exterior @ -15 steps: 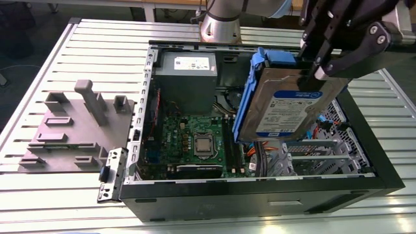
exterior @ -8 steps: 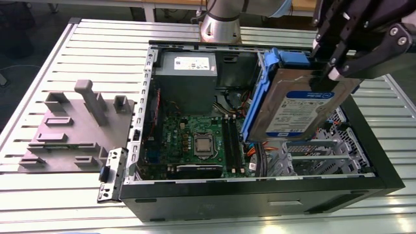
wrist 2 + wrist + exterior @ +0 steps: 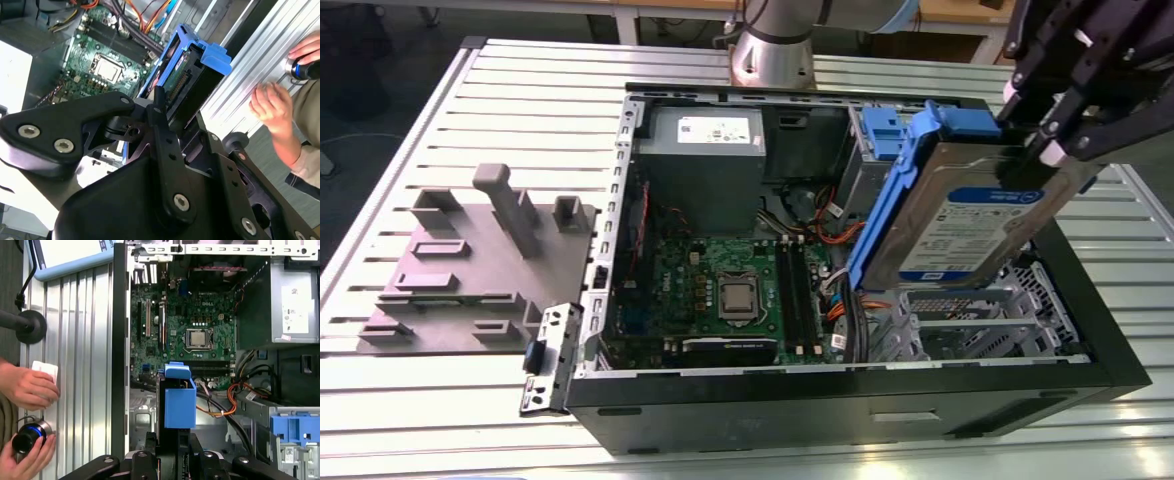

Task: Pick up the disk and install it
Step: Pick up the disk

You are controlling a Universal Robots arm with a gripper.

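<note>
The disk (image 3: 965, 222), a silver drive with a white-and-blue label in a bright blue carrier, hangs tilted on edge above the drive cage at the exterior view's right side of the open computer case (image 3: 854, 395). My black gripper (image 3: 1047, 158) is shut on its upper end. In the second wrist view the disk (image 3: 186, 75) shows edge-on between the black fingers (image 3: 159, 117), over the motherboard. In the first wrist view the blue carrier (image 3: 179, 401) rises from the gripper (image 3: 170, 447) above the case's interior.
Inside the case lie a green motherboard (image 3: 727, 285), a grey power supply box (image 3: 700, 160) and a second blue carrier (image 3: 887, 132) in a bay. A grey fixture (image 3: 467, 262) sits at the exterior view's left. A person's hands (image 3: 27, 387) rest on the slatted table beside the case.
</note>
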